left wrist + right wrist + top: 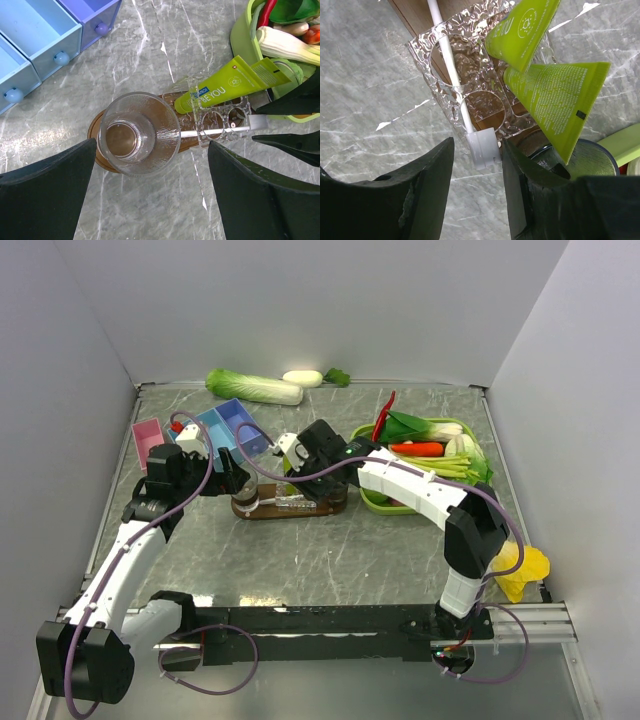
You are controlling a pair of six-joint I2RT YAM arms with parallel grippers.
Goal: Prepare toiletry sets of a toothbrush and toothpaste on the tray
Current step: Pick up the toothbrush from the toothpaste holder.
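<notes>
Right hand (pixel 477 145) hung with fingers narrowly parted around the head end of the toothbrush (pixel 451 70), not yet clamping it. It lay across the clear rack (pixel 490 75) on the tray (pixel 412 12), a toothpaste (pixel 522 30) beside it. A clean pick probably needed a centred, square pinch and a straight lift, leaving the rack undisturbed. Left hand (pixel 152 145) was spread wide over the tumbler (pixel 137 132).
</notes>
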